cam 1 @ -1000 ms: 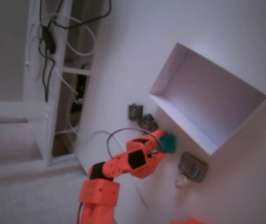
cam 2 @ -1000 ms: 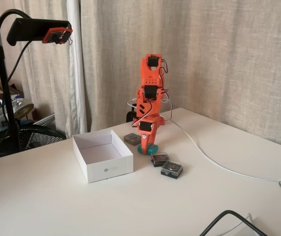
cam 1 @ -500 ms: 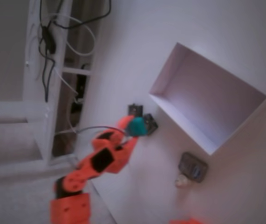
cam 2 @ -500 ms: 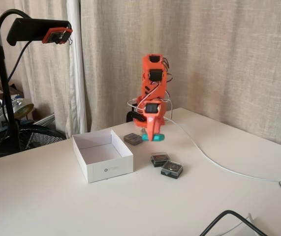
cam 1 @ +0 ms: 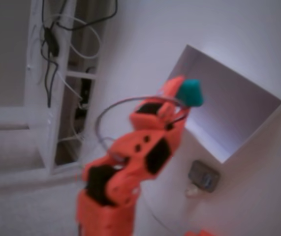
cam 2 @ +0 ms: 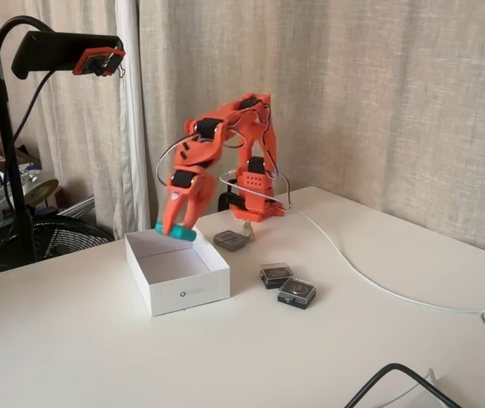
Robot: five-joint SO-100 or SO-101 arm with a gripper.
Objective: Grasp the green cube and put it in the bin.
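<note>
The bin (cam 2: 177, 270) sits right under your gripper (cam 2: 177, 226), its open top taking up the table (cam 2: 352, 340) space below and ahead of the fingertips. In the side-on fixed view the gripper hangs over the back wall, the part of the rim nearest the arm's base, rather than over the middle of the floor. The top-down fixed view agrees: the gripper (cam 1: 188, 94) sits above the near rim of the bin (cam 1: 229, 110), with most of the pale interior lying beyond it.

Your gripper is closed onto the green cube (cam 2: 177, 230), which shows between the fingertips, clear of the box and above its walls. The top-down view shows the cube (cam 1: 189, 92) too, though that picture is soft, so you cannot judge from it how deep the cube sits in the grip.

So reach a little further out before letting go, until the cube is over the bin's centre, not its edge. Come down somewhat so the fall is short; a drop from height onto a thin wall could bounce the block out. Then open the fingers fully and lift straight up.

Off to the side of the gripper, outside the box, lie the dark gadgets (cam 2: 287, 284) and a grey block (cam 2: 231, 240). They are well clear of your path, so leave them alone.
</note>
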